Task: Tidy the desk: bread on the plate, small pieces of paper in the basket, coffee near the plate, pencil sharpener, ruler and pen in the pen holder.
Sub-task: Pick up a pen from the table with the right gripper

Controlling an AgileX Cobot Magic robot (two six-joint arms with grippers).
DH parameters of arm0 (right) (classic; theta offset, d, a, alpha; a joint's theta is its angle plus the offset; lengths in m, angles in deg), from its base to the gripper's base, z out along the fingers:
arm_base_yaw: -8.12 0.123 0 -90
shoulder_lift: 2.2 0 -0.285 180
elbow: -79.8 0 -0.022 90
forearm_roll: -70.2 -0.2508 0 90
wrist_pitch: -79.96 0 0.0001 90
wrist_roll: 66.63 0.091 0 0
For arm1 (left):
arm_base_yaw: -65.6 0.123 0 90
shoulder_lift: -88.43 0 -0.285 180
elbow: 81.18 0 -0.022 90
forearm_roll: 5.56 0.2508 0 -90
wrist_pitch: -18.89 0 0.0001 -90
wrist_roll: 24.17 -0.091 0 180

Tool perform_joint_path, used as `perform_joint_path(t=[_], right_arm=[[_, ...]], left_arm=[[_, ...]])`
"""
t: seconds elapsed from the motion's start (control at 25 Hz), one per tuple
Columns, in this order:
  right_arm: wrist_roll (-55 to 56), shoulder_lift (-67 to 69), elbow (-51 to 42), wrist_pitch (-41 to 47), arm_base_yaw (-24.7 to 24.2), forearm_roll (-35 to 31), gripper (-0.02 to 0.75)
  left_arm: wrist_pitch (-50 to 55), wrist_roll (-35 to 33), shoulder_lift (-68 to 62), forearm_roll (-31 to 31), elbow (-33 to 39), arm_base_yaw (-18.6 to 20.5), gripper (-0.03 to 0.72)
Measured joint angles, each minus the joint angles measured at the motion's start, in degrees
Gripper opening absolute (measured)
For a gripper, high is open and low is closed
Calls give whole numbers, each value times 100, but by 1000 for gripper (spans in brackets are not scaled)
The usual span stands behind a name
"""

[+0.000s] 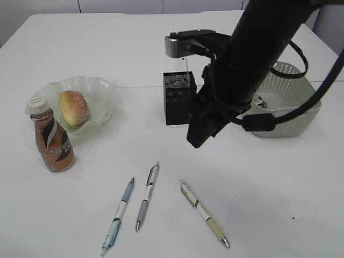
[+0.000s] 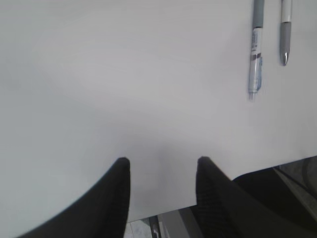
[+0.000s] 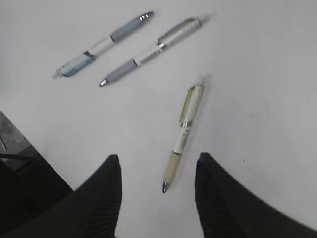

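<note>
**Op:** White desk (image 1: 269, 204), thin seam running across it, pale wall panels behind. I've got the bread (image 1: 73, 107) already on the plate (image 1: 105, 88), the coffee (image 1: 51, 141) standing just beside that plate, and three pens lying on the near side.

**Spotter:** Which pen are you after?

**Op:** The yellowish pen (image 3: 181, 135). In my right wrist view it lies straight below the right gripper (image 3: 156, 171), whose jaws stand apart and empty. The left gripper (image 2: 161, 171) is likewise parted, holding nothing, over bare desk.

**Spotter:** How will it handle?

**Op:** Light, stiff, smooth and round, so I judge it could roll or slip. I'd pinch across the barrel near the middle, just past the clip's end.

**Spotter:** Anything in the way?

**Op:** The grey pen (image 1: 147, 196) and blue pen (image 1: 118, 216) lie well apart from it. The pen holder (image 1: 179, 98) stands behind, with the basket (image 1: 301, 115) to its right; my own arm hides part of both.
</note>
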Motion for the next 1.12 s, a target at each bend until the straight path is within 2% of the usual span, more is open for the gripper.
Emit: perform_joint_path(t=[0.08, 0.24, 0.4, 0.6, 0.88, 1.12], right_arm=[[447, 0, 0, 166, 0, 293, 381], [2167, 0, 0, 229, 0, 1068, 381], [2796, 0, 0, 229, 0, 1486, 381], [3140, 182, 4, 236, 0, 1546, 381], [3143, 1065, 13, 236, 44, 1271, 381], [3052, 1458, 13, 214, 311, 1161, 381]], left_arm=[[0, 0, 0, -9, 0, 0, 314], [0, 0, 0, -22, 0, 0, 309], [71, 0, 0, -22, 0, 0, 308], [215, 40, 0, -22, 0, 0, 307], [460, 237, 0, -22, 0, 0, 307], [484, 382, 0, -22, 0, 0, 307]])
